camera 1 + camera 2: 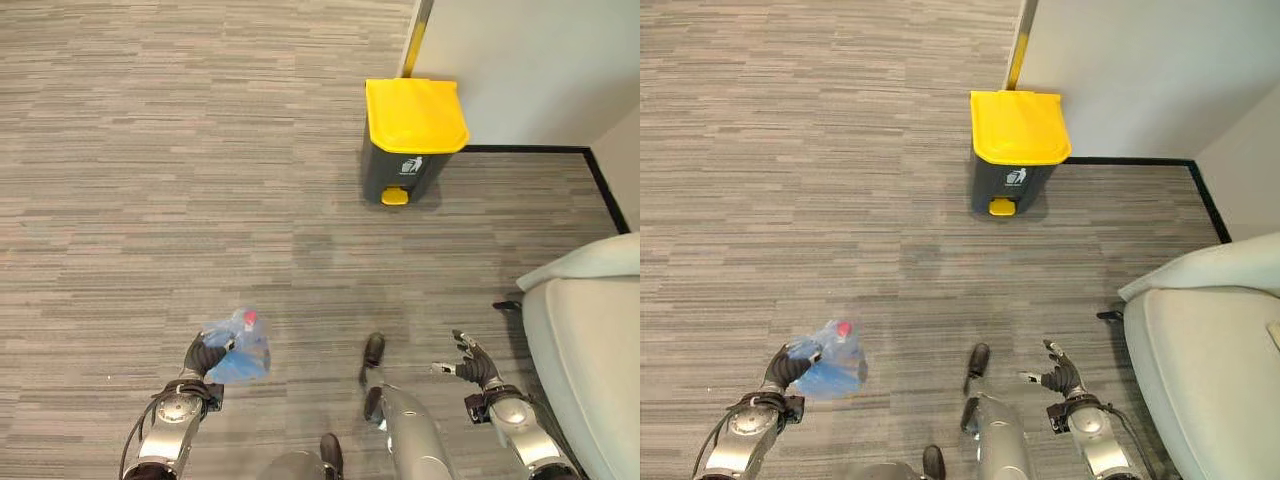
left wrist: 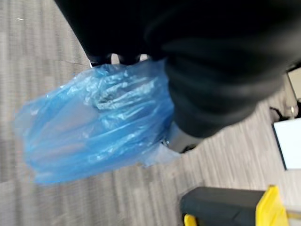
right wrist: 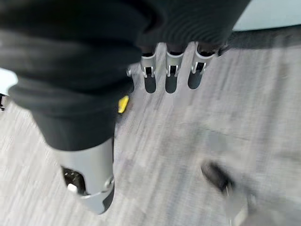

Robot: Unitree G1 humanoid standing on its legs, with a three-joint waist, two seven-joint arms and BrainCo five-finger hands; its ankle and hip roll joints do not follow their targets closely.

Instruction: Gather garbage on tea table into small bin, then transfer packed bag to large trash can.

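The blue bag [image 1: 240, 352] hangs pinched in the left hand [image 1: 203, 353], well short of the yellow-lidded trash can [image 1: 410, 140] by the wall. The right hand [image 1: 472, 362] is empty, fingers relaxed. Keep the pinch firm while approaching, then get the lid up before letting go.

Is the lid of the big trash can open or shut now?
Shut. The yellow lid lies flat over the dark large trash can, hiding its opening.

1. Both eye views look steeply down from the head at the carpet floor [image 1: 150, 150]; they share the yellow-lidded trash can [image 1: 412, 140], well ahead of both hands.
2. The left wrist view sits tight behind the left hand [image 1: 203, 354], blue bag [image 2: 99, 122] close.
3. The right wrist view looks past the right hand [image 3: 169, 70] at the floor.
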